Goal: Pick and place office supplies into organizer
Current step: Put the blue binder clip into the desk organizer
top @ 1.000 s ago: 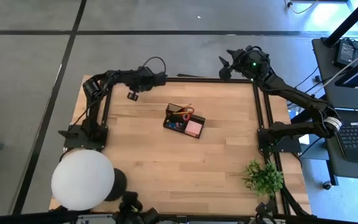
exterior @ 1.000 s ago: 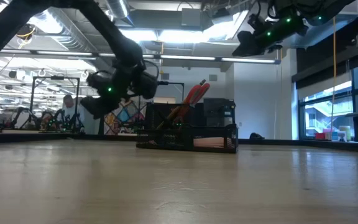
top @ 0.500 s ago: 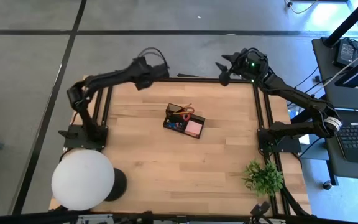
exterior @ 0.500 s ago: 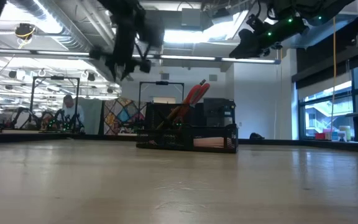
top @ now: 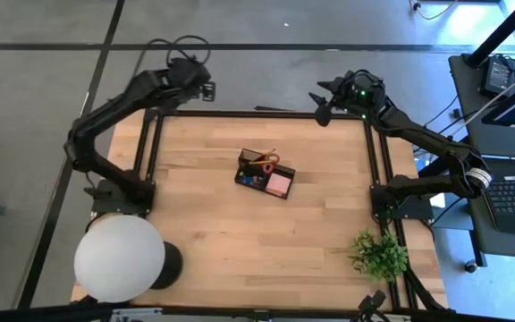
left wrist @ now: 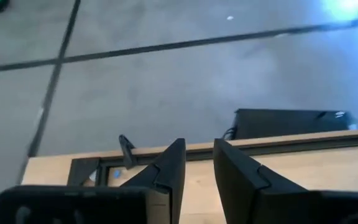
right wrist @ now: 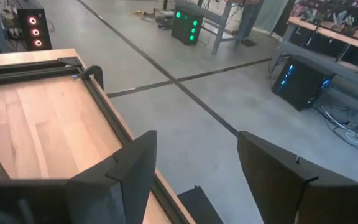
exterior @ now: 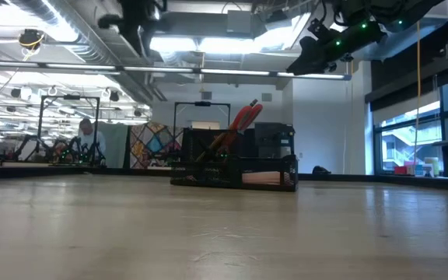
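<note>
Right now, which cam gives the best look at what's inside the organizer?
The high view: it looks straight down into the organizer, showing the pink sticky-note block and red-handled scissors in separate compartments. The low view shows only its side wall, with the scissors sticking up. The right wrist view shows only a corner of it, and the left wrist view does not show it.

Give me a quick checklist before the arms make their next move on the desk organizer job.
1. Organizer upright mid-table: ok.
2. Red-handled scissors standing in it: ok.
3. Pink sticky-note block in its compartment: ok.
4. Loose supplies left on the table: none seen, ok.
5. Left gripper empty, jaws slightly apart, raised past the far edge: ok.
6. Right gripper empty, jaws open wide, raised at the far right corner: ok.
</note>
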